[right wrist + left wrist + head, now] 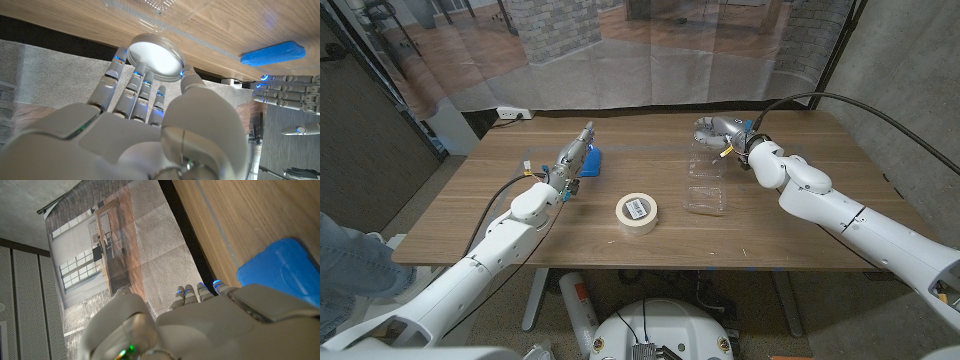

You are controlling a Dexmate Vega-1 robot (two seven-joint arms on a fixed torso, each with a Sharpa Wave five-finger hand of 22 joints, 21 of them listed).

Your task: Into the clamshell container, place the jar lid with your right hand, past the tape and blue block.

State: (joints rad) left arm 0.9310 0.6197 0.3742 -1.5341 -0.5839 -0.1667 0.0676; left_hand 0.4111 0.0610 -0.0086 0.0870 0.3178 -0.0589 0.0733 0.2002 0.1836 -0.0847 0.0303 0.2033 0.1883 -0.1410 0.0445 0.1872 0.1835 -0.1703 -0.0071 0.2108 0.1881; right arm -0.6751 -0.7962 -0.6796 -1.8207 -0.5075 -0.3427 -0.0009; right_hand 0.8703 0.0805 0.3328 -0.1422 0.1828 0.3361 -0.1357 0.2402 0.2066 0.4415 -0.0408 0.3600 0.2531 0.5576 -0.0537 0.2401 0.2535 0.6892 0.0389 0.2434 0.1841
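Note:
My right hand [722, 133] hovers over the far half of the clear clamshell container [706, 190], which lies open on the table. In the right wrist view that hand [145, 115] pinches the round silver jar lid [155, 55] between its thumb and fingers, close to the container's rim [145, 5]. The roll of tape [637, 212] lies flat near the table's middle. The blue block [591, 160] sits at the far left, and my left hand [574, 158] stands beside it with fingers stretched out, holding nothing. The block [280, 265] lies just to the right of that hand [220, 320].
The wooden table [770, 225] has bare room at its front and on its right. A curtain hangs behind the far edge. A power strip [513, 114] lies at the table's far left corner. Someone's leg [345, 255] shows at the left edge.

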